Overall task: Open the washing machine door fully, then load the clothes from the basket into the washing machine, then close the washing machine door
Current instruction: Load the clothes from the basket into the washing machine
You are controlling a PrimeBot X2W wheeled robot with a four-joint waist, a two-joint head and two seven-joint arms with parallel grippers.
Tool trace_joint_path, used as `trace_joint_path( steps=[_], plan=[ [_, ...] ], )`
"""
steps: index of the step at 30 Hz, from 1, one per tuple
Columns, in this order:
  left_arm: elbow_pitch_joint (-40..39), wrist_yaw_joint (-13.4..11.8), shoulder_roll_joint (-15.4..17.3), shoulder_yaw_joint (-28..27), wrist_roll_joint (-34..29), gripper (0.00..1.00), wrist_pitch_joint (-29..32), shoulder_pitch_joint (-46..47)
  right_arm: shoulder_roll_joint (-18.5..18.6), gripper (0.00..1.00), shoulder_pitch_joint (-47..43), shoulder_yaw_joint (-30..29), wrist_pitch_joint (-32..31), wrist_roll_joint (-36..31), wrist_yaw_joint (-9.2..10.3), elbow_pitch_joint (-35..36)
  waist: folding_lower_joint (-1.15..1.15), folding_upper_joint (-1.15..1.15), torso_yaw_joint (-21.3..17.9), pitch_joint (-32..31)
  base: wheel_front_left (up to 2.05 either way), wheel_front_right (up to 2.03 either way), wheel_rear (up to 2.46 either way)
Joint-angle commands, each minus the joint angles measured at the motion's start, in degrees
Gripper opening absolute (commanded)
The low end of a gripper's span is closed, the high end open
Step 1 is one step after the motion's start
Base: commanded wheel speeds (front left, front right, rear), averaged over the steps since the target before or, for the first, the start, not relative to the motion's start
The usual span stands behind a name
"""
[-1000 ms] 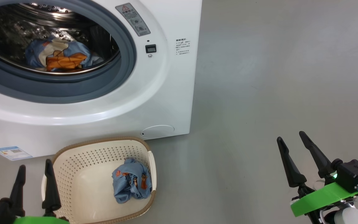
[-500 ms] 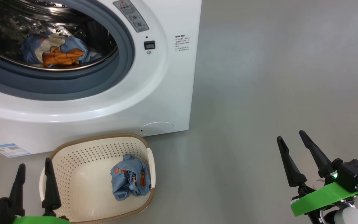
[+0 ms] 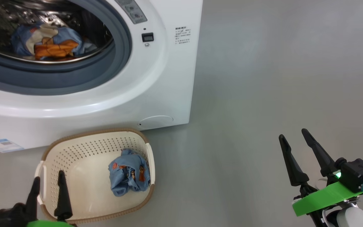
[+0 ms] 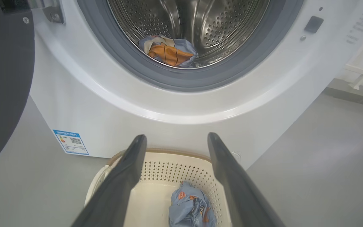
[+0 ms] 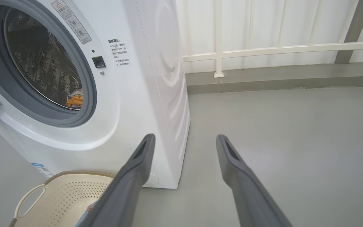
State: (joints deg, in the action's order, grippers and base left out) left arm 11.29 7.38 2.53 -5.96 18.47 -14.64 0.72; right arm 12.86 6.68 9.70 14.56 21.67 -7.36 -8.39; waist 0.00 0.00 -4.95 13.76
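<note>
Washing machine door (image 4: 2, 78) stands open. One garment (image 3: 49, 44) lies in the drum (image 4: 225, 28); a second garment (image 3: 128, 176) lies against the basket (image 3: 83, 151) right wall, before the washing machine (image 3: 169, 78). Left gripper (image 3: 49, 175) spread wide, empty, over the basket's near edge; right gripper (image 3: 293, 133) likewise, over the floor (image 3: 263, 78).

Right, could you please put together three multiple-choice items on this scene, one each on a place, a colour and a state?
1. Where is the basket? A) on the floor in front of the washing machine; B) inside the drum; C) on top of the machine.
2. What colour is the basket's rim? A) green; B) brown; C) black.
3. How is the left gripper? A) shut on a garment; B) shut on a handle; C) open and empty.
Answers: 1 A, it stands on the grey floor just before the machine; 2 B, a brown band runs round its top; 3 C, its fingers stand apart with nothing between them.
</note>
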Motion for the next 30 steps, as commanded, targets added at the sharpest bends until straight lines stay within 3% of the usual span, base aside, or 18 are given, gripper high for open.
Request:
trace_joint_path(
  steps=[1, 30],
  plan=[
    [-0.03, 0.11, 0.51, -1.23, -0.08, 1.00, -0.36, 2.19, 0.36, 1.00, 1.39, 1.18, 0.44, -0.27, -0.13, 1.45, 0.00, 0.00, -0.12, 1.10, 0.00, 0.00, 0.00],
    [23.78, 0.11, 4.43, 6.73, 2.45, 1.00, -0.36, 19.58, -2.88, 1.00, 10.76, 2.35, 0.44, -0.97, -0.13, 2.71, 0.00, 0.00, -3.26, 16.40, 0.00, 0.00, 0.00]
  ],
)
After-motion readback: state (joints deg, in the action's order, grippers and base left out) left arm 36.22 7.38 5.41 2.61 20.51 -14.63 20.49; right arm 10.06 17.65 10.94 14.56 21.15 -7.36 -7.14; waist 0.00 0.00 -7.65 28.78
